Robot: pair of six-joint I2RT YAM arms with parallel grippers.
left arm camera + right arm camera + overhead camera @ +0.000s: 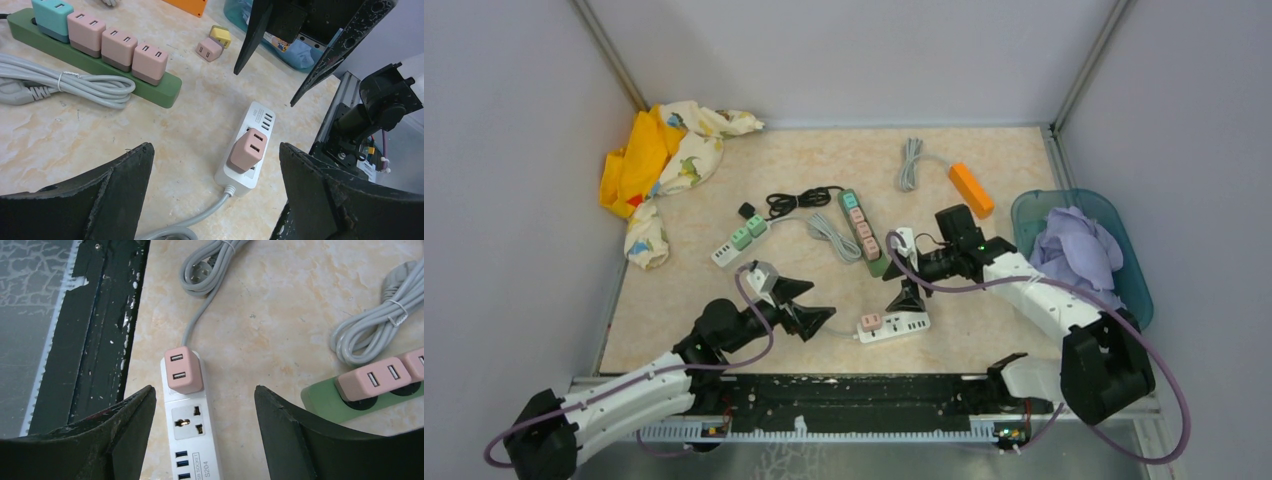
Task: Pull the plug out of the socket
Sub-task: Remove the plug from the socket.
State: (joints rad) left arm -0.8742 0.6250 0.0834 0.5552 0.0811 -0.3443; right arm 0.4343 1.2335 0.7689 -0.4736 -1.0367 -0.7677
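Bright, even, diffuse light from overhead, without hard glare. Only short, soft shadows on the beige marbled tabletop (984,170), closest under the coiled grey cable (75,87) and along the white plastic power strip (192,440). Faint sheen on that tabletop in the left wrist view. Crisp focus mid-frame at both wrists; slightly soft and underexposed on the black fingers (100,195) of the left tool (216,150). Wide-angle lean in the pale grey walls (504,150) of the top view, with coarser detail throughout.

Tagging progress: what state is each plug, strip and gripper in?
pink plug: seated in white power strip
white power strip: middle socket empty
green power strip: adapters plugged in
left gripper: jaws open, empty
right gripper: jaws open, empty
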